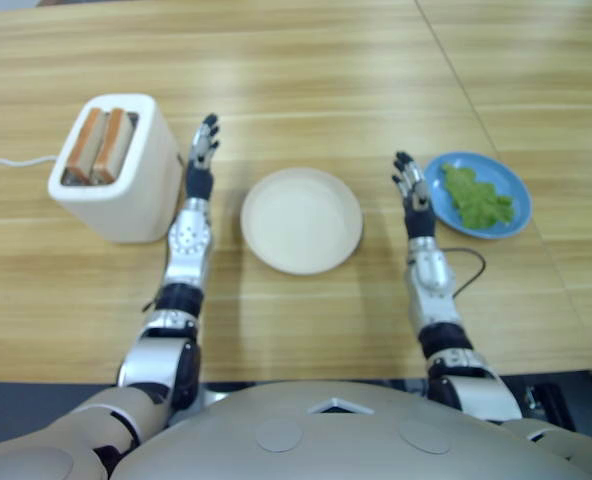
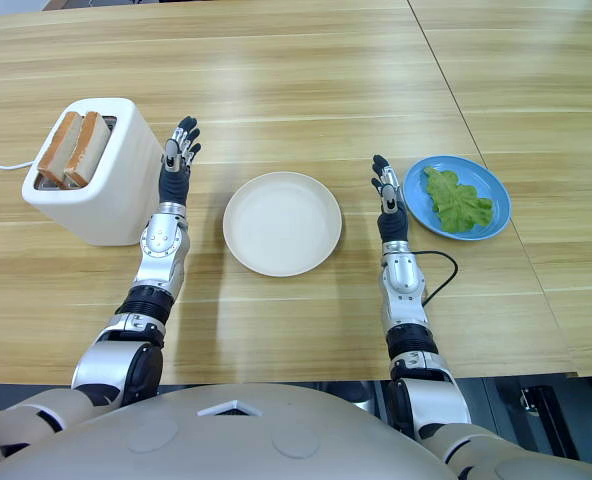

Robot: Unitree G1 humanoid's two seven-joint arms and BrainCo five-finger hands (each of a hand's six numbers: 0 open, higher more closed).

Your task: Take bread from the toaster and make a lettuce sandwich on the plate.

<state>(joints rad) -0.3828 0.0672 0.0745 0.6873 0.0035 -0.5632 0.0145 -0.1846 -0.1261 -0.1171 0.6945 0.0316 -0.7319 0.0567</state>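
A white toaster [image 1: 126,190] stands at the left of the table with two bread slices [image 1: 101,146] upright in its slots. An empty cream plate [image 1: 301,220] lies in the middle. To its right, a blue plate [image 1: 506,183] carries green lettuce [image 1: 476,197]. My left hand [image 1: 201,155] is open, fingers straight, just right of the toaster and apart from it. My right hand [image 1: 412,190] is open too, between the cream plate and the blue plate, touching neither.
A white power cord [image 1: 11,162] runs off left from the toaster. A thin black cable [image 1: 473,265] loops on the table beside my right forearm. Bare wooden table [image 1: 306,70] stretches behind the plates.
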